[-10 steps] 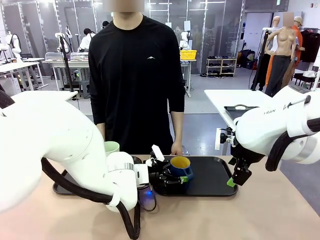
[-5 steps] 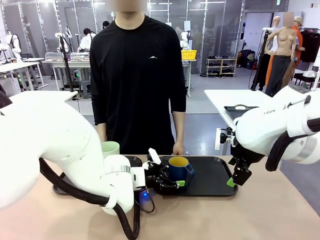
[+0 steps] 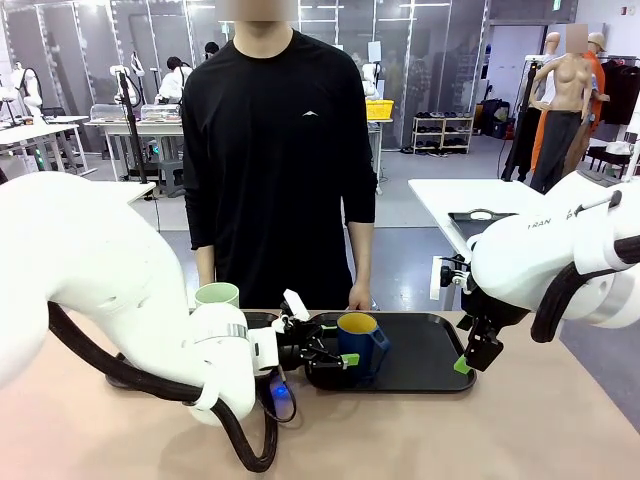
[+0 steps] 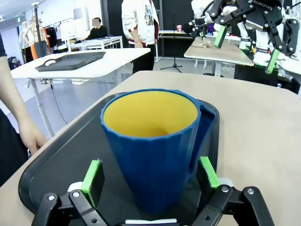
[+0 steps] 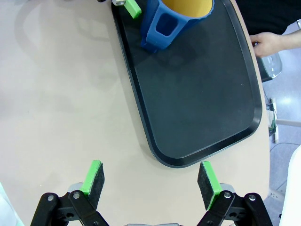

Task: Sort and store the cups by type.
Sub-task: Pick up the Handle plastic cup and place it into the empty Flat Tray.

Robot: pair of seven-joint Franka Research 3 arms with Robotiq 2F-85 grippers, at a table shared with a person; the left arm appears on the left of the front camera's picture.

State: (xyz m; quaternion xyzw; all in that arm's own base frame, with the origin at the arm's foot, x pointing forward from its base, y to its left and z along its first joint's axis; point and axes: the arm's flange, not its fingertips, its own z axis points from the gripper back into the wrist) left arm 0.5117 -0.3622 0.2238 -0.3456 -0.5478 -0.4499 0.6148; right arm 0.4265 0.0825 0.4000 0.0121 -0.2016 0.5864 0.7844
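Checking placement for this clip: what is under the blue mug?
The blue mug stands upright on the black tray, which lies on the tan table. The tray surface directly beneath the mug's base is covered.

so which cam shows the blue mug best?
Left wrist view: the blue mug sits close up between the open left gripper pads, yellow inside and handle clear. Front view shows the mug small on the black tray, partly behind the gripper. Right wrist view cuts off its rim at the top edge.
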